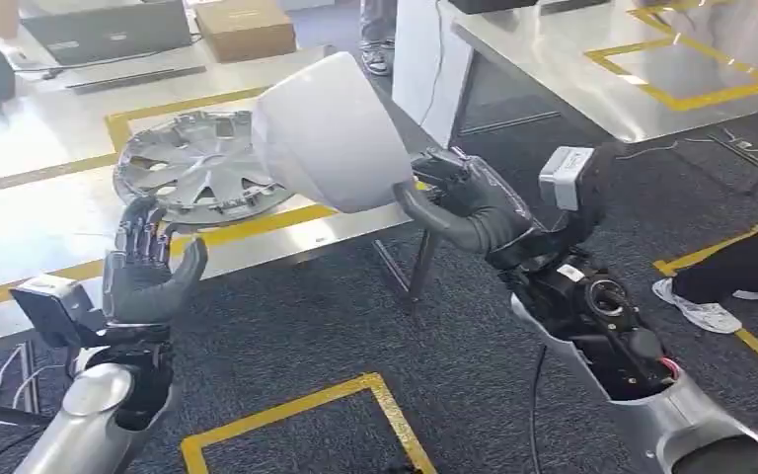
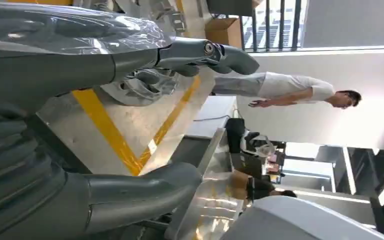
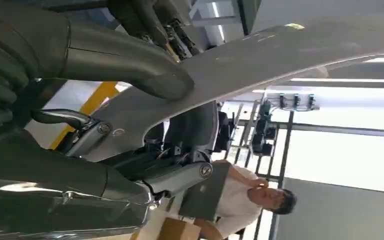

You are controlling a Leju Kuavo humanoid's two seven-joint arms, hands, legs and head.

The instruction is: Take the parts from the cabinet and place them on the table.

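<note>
The right robot hand (image 1: 474, 202) is clamped on the edge of a white car mirror cover (image 1: 328, 130), thumb curled under the rim and dark fingers on top. It grips at the shell's 4 o'clock edge, which keeps the bulging face clear and lets the part be carried out over the bench (image 1: 20, 227) without the palm blocking the set-down. In the right wrist view the thumb (image 3: 125, 62) presses flat on the pale underside of the cover (image 3: 260, 60), so the hold looks firm, not a light pinch.

The left robot hand (image 1: 143, 267) holds nothing: its fingers are apart and upright, palm turned toward the cover, at about 8 o'clock of it and well apart from it. It reads as waiting to steady the shell or simply kept out of the way.

A silver wheel hubcap (image 1: 197, 168) already lies flat on the bench inside the yellow tape outline (image 1: 118, 123), just at 9 o'clock of the raised cover. The cover is in the air above the bench's near edge, not yet set down.

A person's shoe (image 1: 696, 308) shows on the carpet at 3 o'clock.
</note>
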